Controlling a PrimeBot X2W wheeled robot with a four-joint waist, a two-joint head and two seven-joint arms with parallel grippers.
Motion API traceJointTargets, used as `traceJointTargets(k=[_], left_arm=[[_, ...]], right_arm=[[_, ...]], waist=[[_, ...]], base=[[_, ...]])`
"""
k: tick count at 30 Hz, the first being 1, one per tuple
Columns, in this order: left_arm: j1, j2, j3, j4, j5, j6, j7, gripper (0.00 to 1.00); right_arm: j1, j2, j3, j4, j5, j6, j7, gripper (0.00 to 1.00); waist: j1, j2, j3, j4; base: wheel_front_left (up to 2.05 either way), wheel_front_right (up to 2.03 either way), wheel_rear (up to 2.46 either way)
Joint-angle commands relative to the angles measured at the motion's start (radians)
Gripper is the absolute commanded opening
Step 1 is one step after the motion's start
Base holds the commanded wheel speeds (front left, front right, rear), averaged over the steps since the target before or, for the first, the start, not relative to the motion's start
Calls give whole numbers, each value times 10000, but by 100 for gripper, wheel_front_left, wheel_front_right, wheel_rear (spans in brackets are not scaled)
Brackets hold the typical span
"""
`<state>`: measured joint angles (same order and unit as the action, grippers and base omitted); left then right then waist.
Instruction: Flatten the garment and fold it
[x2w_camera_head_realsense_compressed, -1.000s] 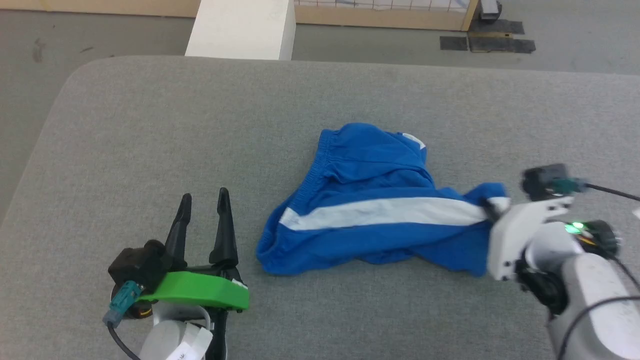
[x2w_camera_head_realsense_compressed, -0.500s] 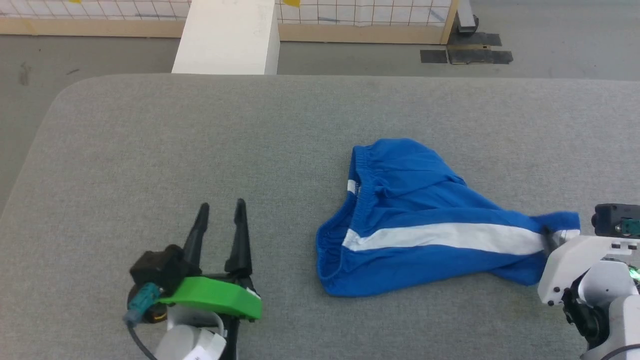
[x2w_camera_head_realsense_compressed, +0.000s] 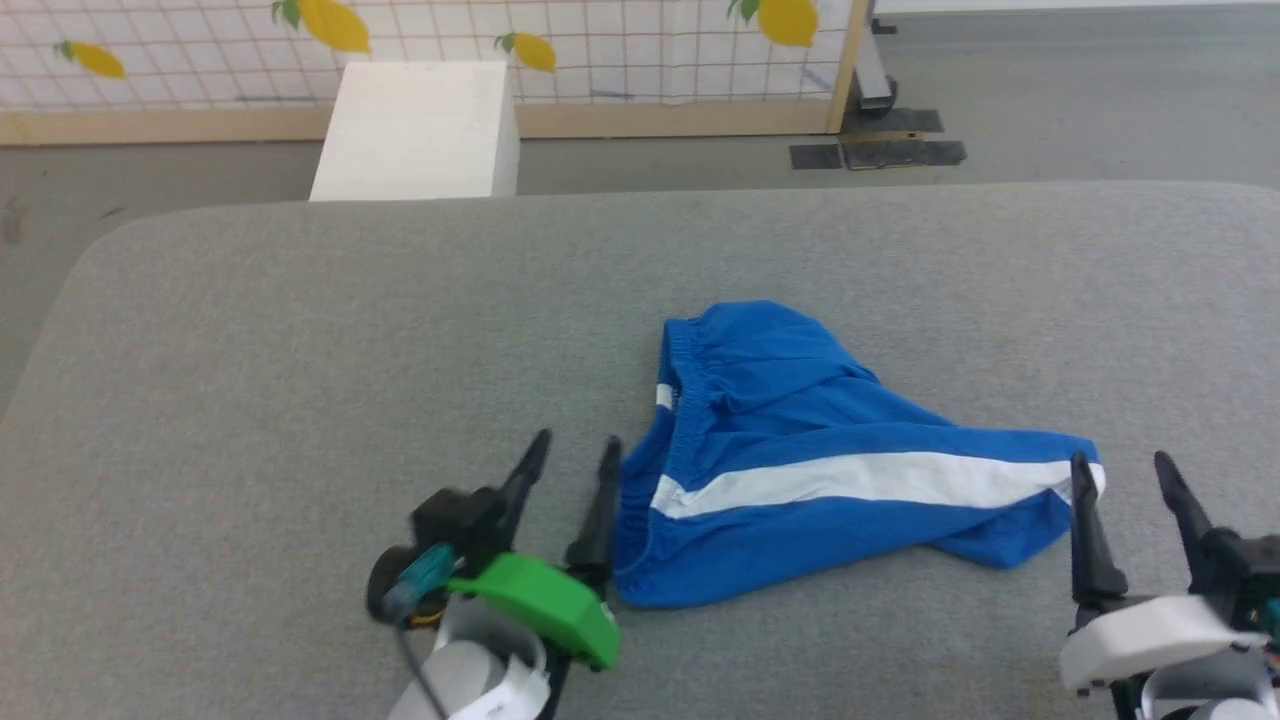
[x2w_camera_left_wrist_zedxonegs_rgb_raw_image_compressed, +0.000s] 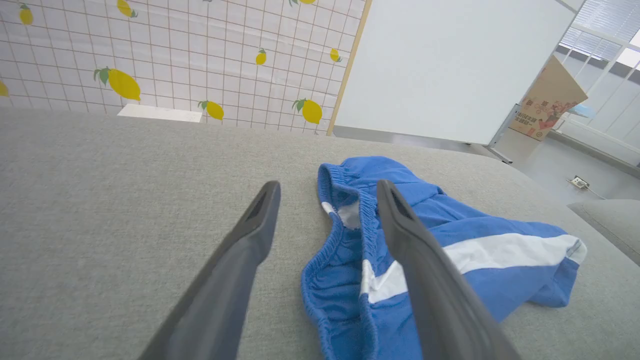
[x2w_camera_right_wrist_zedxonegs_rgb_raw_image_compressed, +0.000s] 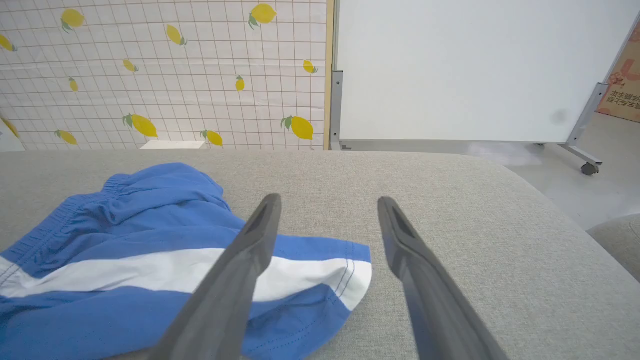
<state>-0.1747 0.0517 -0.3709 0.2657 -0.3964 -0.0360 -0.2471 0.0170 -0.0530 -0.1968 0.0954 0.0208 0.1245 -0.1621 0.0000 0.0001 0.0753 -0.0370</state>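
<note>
The blue shorts (x2w_camera_head_realsense_compressed: 800, 440) lie bunched up on the gray table (x2w_camera_head_realsense_compressed: 300, 350), with a white stripe showing on top. The right gripper (x2w_camera_head_realsense_compressed: 1118, 460) is wide open at the leg end and holds nothing. One of its fingers is over the white hem. The left gripper (x2w_camera_head_realsense_compressed: 577, 440) is wide open and empty too, just beside the stretchy waistband.

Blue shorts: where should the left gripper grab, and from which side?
Probably the gathered waistband, at the corner where the white stripe begins. Approach the shorts from their left end, low over the table. The elastic edge bunches into a raised ridge there, facing the left gripper, whose jaws stand open close by.
</note>
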Motion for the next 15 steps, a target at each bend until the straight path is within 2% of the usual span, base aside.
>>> traceJointTargets(k=[1,6,15], left_arm=[[-391,-14,-211,191,-1,-21,171,100],[-1244,-14,-1026,1021,-373,340,1421,100],[-2681,63,-1987,2439,-182,1276,4941,100]], right_arm=[[172,25,131,-18,95,62,-269,100],[319,26,548,112,225,62,-556,100],[130,27,909,265,501,62,-676,100]], waist=[[0,-1,-102,-193],[0,-1,-42,-443],[0,-1,102,-890]], base=[[0,0,0],[0,0,0],[0,0,0]])
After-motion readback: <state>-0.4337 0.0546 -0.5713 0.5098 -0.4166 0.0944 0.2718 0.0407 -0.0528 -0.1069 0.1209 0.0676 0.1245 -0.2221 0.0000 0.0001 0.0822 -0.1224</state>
